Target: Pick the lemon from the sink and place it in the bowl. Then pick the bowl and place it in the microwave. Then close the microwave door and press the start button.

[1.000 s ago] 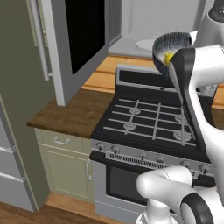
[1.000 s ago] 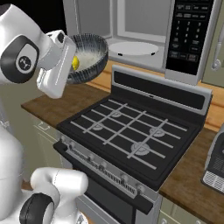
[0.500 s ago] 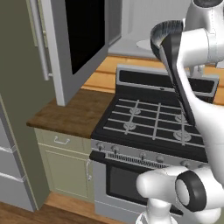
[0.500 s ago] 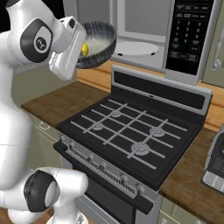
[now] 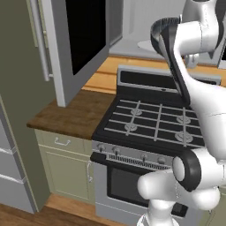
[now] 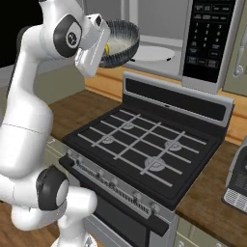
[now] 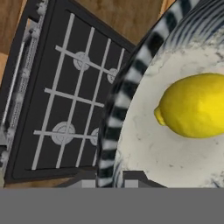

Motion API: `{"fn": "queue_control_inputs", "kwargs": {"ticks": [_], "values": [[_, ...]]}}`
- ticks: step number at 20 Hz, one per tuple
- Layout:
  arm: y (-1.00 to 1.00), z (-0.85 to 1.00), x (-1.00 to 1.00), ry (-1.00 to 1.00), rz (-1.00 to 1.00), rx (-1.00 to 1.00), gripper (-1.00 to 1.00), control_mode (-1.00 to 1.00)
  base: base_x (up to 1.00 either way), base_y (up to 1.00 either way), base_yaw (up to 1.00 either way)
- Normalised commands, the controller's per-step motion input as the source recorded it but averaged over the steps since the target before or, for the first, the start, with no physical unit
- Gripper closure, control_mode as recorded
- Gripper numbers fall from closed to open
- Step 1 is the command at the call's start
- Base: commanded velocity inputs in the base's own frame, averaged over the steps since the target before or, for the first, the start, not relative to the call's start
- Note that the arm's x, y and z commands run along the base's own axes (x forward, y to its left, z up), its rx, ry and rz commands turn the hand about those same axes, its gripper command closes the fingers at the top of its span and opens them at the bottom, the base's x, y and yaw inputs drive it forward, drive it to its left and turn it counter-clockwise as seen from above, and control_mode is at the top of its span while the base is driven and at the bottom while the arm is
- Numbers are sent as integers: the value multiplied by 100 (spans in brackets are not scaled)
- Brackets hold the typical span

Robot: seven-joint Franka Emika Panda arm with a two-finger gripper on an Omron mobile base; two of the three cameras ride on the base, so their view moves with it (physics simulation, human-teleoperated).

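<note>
The pincer is clamped on the rim of the bowl, holding it in the air above the back edge of the stove, just in front of the open microwave. The lemon lies inside the bowl. The microwave door stands wide open over the counter at the stove's left.

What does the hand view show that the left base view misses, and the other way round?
Hand view alone: the lemon lying inside the bowl, seen from close above, with the bowl's pale speckled inside.

Left base view alone: the open microwave door with its black window, the wooden counter beside the stove, the oven front with its knobs, and the arm itself.

Both: the bowl, held up above the black stove with its grey burner grates. In the left base view the bowl shows just its dark outside, so the lemon stays hidden there.
</note>
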Motion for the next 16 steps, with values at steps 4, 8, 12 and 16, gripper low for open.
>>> {"fn": "queue_control_inputs", "kwargs": {"ticks": [4,8,12,16], "values": [[-28,3,60,0,0,2,100,-100,0,0,0],[-24,0,76,0,0,0,100,-100,0,0,0],[-20,0,76,0,0,0,100,-100,0,0,0],[-26,2,65,0,0,1,100,-100,0,0,0]]}}
